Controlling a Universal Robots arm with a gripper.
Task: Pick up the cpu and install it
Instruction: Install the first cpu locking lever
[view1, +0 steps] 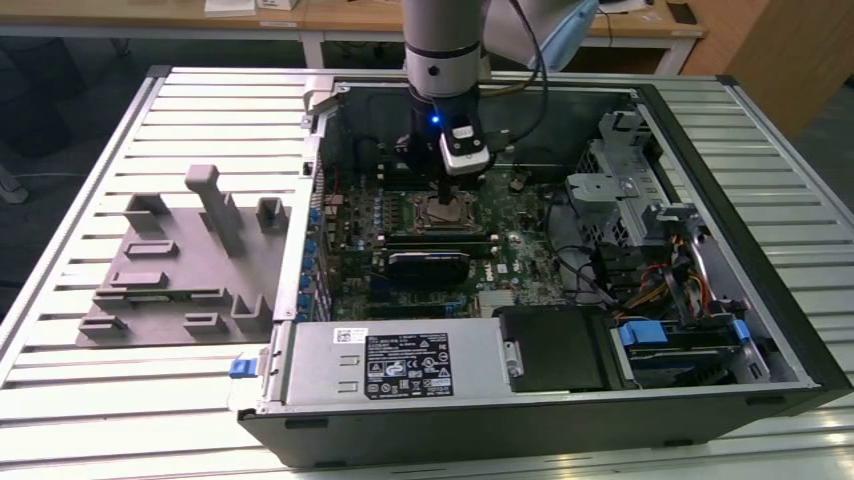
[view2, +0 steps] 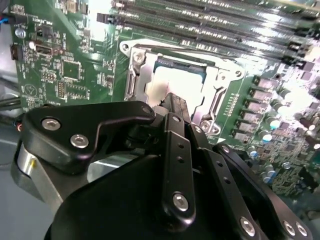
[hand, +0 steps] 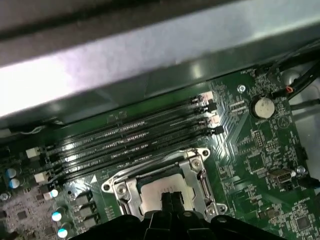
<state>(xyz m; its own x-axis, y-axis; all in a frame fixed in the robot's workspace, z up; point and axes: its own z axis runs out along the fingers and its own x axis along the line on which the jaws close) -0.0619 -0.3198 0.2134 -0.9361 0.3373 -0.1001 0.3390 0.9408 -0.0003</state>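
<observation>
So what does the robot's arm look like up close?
The arm is a silvery-grey tube with a black band, a small blue light and black cables beside it. Its gripper is black metal links dotted with shiny round screws.

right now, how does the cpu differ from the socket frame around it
The cpu has a pale, plain flat top; the socket frame is shiny metal with screws at its corners. The cpu is a solid square in the middle; the frame is an open surround. The end effector stands over the cpu, while the frame's sides stay uncovered. Both lie flat on the green motherboard.
</observation>
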